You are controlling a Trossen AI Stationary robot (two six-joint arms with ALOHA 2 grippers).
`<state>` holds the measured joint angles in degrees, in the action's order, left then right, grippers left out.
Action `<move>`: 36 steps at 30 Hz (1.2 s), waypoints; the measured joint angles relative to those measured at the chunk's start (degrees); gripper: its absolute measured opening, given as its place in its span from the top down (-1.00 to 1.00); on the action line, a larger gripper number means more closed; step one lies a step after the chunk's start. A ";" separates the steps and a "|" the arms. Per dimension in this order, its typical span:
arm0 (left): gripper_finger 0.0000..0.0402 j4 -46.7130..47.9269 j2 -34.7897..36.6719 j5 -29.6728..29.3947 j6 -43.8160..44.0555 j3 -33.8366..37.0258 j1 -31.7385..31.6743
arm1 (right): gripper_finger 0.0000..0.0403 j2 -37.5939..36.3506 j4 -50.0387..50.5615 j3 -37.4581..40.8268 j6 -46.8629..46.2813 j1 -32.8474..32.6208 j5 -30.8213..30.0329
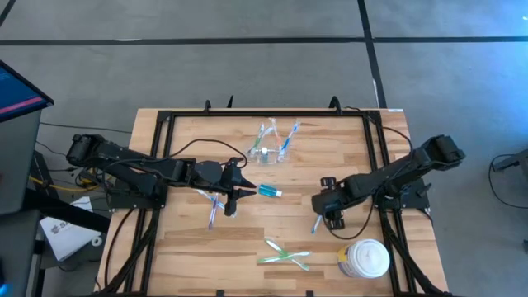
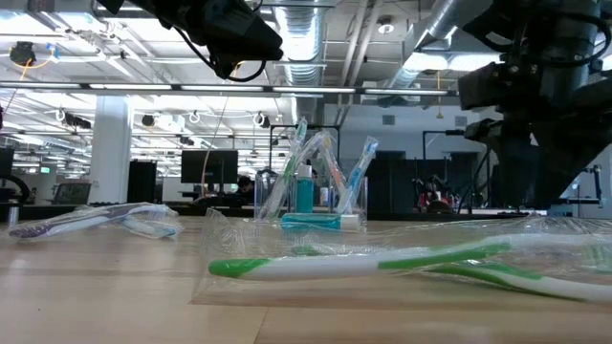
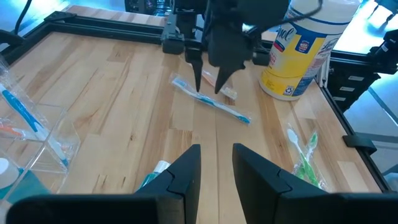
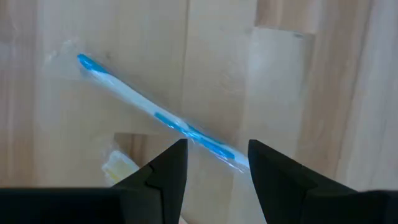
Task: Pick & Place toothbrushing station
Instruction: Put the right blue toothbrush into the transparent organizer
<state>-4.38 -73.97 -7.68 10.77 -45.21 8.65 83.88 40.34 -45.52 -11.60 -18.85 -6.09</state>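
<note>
Green-and-white toothbrushes [image 1: 285, 254] crossed at the near edge, around 6 o'clock of the wooden table [image 1: 190, 247], white jar [image 1: 364, 258] off at 5. Right gripper [image 1: 328, 216] at about 4 o'clock, pointing straight down over a blue toothbrush [image 4: 155, 115], fingers spread either side, not pinching it. Left gripper [image 1: 235, 198] just left of centre, fingers [image 3: 186, 177] part-way apart with nothing between; teal tube [image 1: 270, 191] lying right beside, purple-ish brush [image 1: 213, 208] at 7 from it. Farther back, around 12, clear holder [image 1: 272, 147] standing with brushes upright inside.
</note>
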 joint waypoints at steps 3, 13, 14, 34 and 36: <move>0.56 0.00 0.00 0.00 0.02 -0.02 0.02 | 0.21 2.28 4.20 -1.79 0.04 -0.35 -1.55; 0.56 0.00 -0.02 0.00 0.02 -0.02 0.02 | 0.21 5.48 7.58 -3.07 1.36 -0.33 -3.34; 0.56 0.00 -0.02 0.00 0.02 -0.02 0.00 | 0.21 5.48 7.35 -3.07 2.04 -0.33 -4.11; 0.56 0.00 -0.02 0.00 0.13 -0.02 0.00 | 0.21 5.46 7.33 -2.99 6.23 -0.26 -5.99; 0.56 0.01 -0.02 0.00 0.15 -0.02 0.00 | 0.21 5.46 7.36 -2.97 6.23 -0.26 -5.99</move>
<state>-4.37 -74.00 -7.68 10.92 -45.23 8.64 89.34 47.70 -48.49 -5.37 -19.11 -12.08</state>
